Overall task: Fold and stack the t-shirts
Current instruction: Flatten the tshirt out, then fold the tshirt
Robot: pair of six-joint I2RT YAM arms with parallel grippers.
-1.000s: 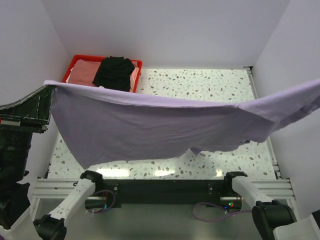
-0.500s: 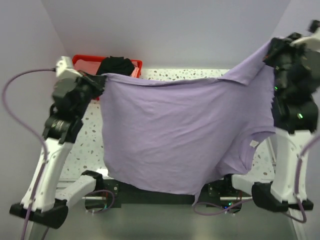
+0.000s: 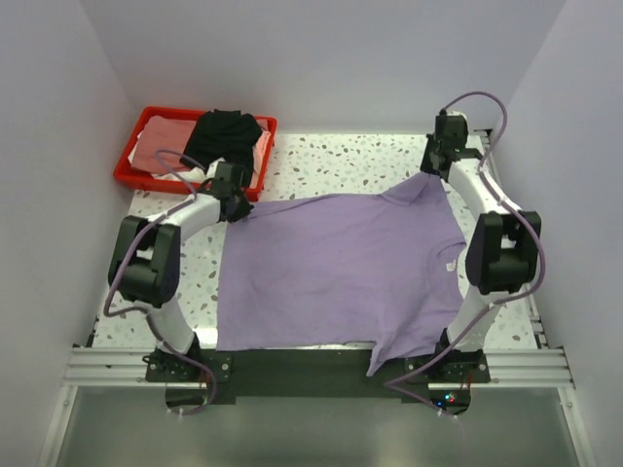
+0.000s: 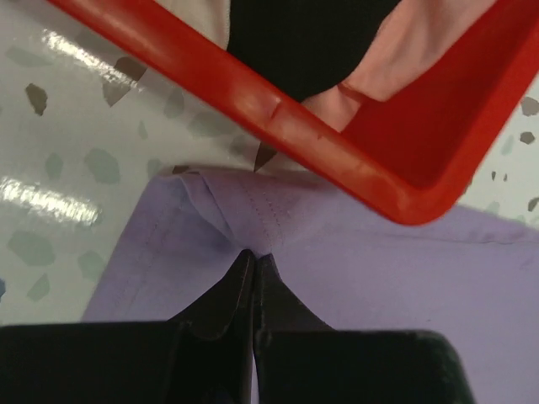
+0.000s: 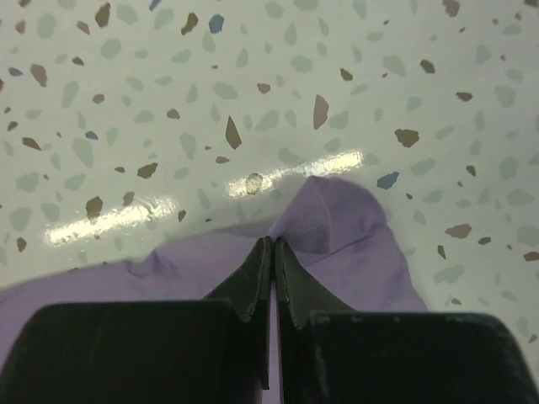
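Seeing lavender t-shirt [image 3: 341, 268] spread flat on speckled table [image 3: 331, 156], near corner hanging over the front edge. Pinched at far-left corner by left gripper [image 4: 253, 259], jaws clamped on the cloth just beside red tray [image 3: 131, 170]. Pinched at far-right corner by right gripper [image 5: 272, 246], likewise clamped. Also seeing black t-shirt [image 3: 226, 138] heaped in tray atop salmon pink t-shirt [image 3: 161, 146]

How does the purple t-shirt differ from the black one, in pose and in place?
The purple t-shirt lies spread nearly flat on the table; the black t-shirt sits bunched in a heap in the red tray. The left claw and the right claw pinch the purple t-shirt at its far edge; nothing grips the black t-shirt. Both are plain soft cloth.
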